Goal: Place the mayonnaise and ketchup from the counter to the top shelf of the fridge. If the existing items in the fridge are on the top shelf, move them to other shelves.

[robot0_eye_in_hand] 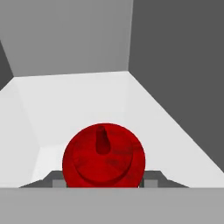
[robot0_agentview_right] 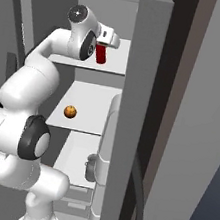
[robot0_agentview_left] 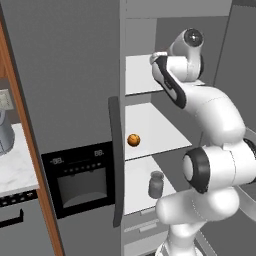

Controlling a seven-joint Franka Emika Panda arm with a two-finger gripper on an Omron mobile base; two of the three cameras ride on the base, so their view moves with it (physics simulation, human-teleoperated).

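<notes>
- The gripper (robot0_agentview_right: pixel 105 43), at upper centre of the right base view, is clenched on the ketchup (robot0_agentview_right: pixel 100 54), which hangs below it over the top shelf (robot0_agentview_right: pixel 115 62) of the fridge (robot0_agentview_right: pixel 137 111); whether the bottle's base touches the board cannot be told.
- Done, as a judgement: the ketchup has reached the top shelf but is not yet released. The orange fruit (robot0_agentview_left: pixel 133 140) lies on the middle shelf (robot0_agentview_left: pixel 160 135) at centre of the left base view, and the grey jar (robot0_agentview_left: pixel 156 184) stands on the lower shelf (robot0_agentview_left: pixel 137 195) beneath it, so the top board carries none of the existing items.
- Left, as a judgement: setting the bottle down, letting go, and shelving the mayonnaise.
- In the hand view the ketchup (robot0_eye_in_hand: pixel 103 156) sits at lower centre, seen from above: a round, deep red body with a tapered nozzle at its middle, held between the finger tips (robot0_eye_in_hand: pixel 150 183).
- A strip of marble counter (robot0_agentview_left: pixel 15 170) shows at the left edge of the left base view.
</notes>
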